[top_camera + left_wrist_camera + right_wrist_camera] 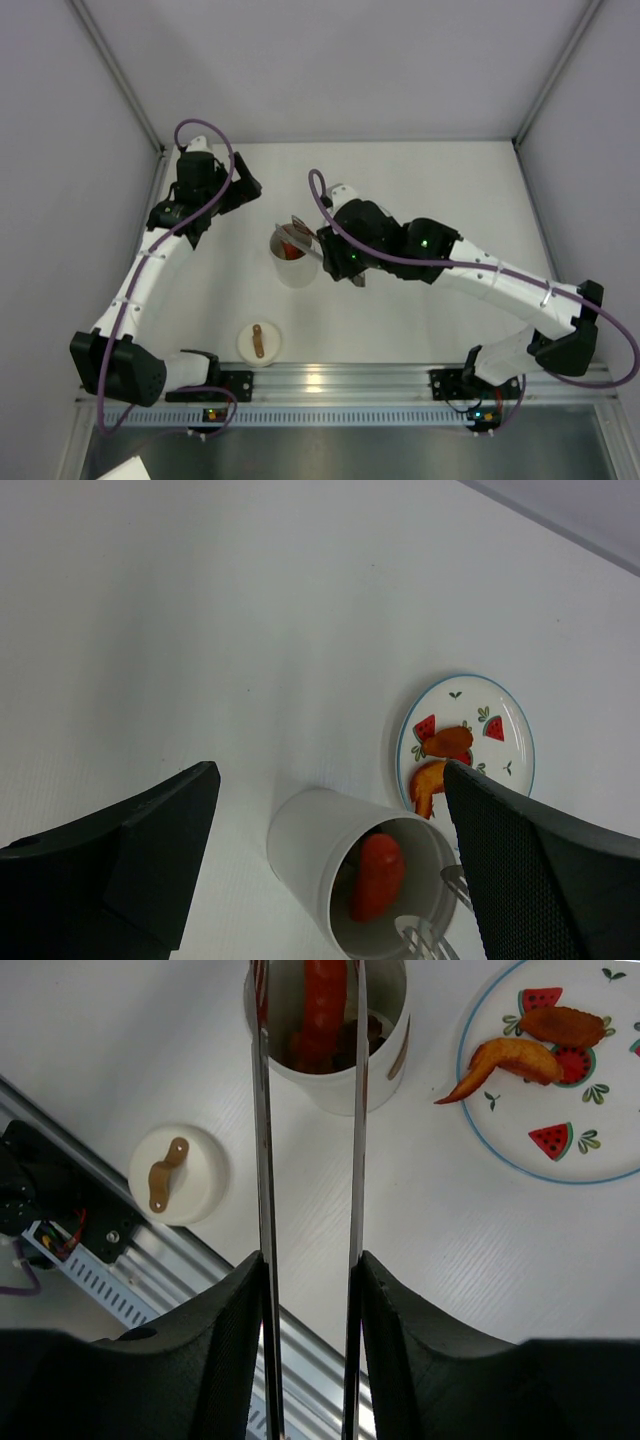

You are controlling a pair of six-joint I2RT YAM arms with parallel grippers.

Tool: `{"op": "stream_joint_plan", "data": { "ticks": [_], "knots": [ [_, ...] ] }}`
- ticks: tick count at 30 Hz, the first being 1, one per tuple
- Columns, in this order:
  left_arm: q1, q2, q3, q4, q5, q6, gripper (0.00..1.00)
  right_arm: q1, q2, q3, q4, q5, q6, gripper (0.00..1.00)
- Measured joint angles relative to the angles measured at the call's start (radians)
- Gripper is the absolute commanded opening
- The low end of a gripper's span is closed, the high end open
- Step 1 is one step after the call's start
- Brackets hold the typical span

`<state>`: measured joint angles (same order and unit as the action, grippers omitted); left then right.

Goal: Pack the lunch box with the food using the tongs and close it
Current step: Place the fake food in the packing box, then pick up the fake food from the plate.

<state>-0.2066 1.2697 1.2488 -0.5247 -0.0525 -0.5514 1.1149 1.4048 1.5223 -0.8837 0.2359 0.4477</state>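
The lunch box (pixel 330 1055) is a white cup standing upright, with a red food strip (pixel 325 995) inside it. My right gripper (pixel 310 1260) is shut on the tongs (pixel 262 1120), one finger pressed against each slim arm. The tongs' tips (pixel 425 940) reach into the cup's mouth and stand apart beside the red strip (pixel 378 875). Two orange food pieces (pixel 515 1055) lie on the plate (pixel 600 1160). The round lid (pixel 180 1172) with its brown strap lies off the box. My left gripper (pixel 330 780) hangs open above and behind the cup (pixel 320 855), holding nothing.
The watermelon-patterned plate (pixel 510 705) sits just to the right of the cup; my right arm (pixel 450 262) hides it in the top view. The lid (pixel 259 342) lies near the metal rail (pixel 330 385) at the front edge. Grey walls enclose the table.
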Motion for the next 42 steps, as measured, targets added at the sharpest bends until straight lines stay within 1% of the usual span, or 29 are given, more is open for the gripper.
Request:
{"op": "stream_joint_plan", "data": {
  "ticks": [2, 8, 16, 21, 23, 26, 29, 33, 42],
  "knots": [
    [0.000, 0.000, 0.000, 0.000, 0.000, 0.000, 0.99, 0.002, 0.000, 0.011, -0.002, 0.003, 0.002, 0.45],
    [0.000, 0.000, 0.000, 0.000, 0.000, 0.000, 0.99, 0.003, 0.000, 0.029, -0.009, 0.017, 0.001, 0.45],
    [0.000, 0.000, 0.000, 0.000, 0.000, 0.000, 0.99, -0.019, -0.019, 0.058, -0.049, 0.112, 0.010, 0.46],
    [0.000, 0.000, 0.000, 0.000, 0.000, 0.000, 0.99, -0.138, -0.076, 0.035, -0.051, 0.115, 0.010, 0.45],
    [0.000, 0.000, 0.000, 0.000, 0.000, 0.000, 0.99, -0.228, -0.119, -0.029, -0.044, 0.107, 0.010, 0.45],
    [0.000, 0.000, 0.000, 0.000, 0.000, 0.000, 0.99, -0.300, -0.144, -0.119, -0.039, 0.095, 0.013, 0.45],
    [0.000, 0.000, 0.000, 0.000, 0.000, 0.000, 0.99, -0.313, -0.124, -0.198, -0.032, 0.061, 0.017, 0.44],
    [0.000, 0.000, 0.000, 0.000, 0.003, 0.000, 0.99, -0.321, -0.069, -0.251, -0.010, 0.020, 0.017, 0.44],
    [0.000, 0.000, 0.000, 0.000, 0.003, 0.000, 0.99, -0.368, 0.069, -0.253, 0.096, -0.022, 0.017, 0.43]
  ]
}}
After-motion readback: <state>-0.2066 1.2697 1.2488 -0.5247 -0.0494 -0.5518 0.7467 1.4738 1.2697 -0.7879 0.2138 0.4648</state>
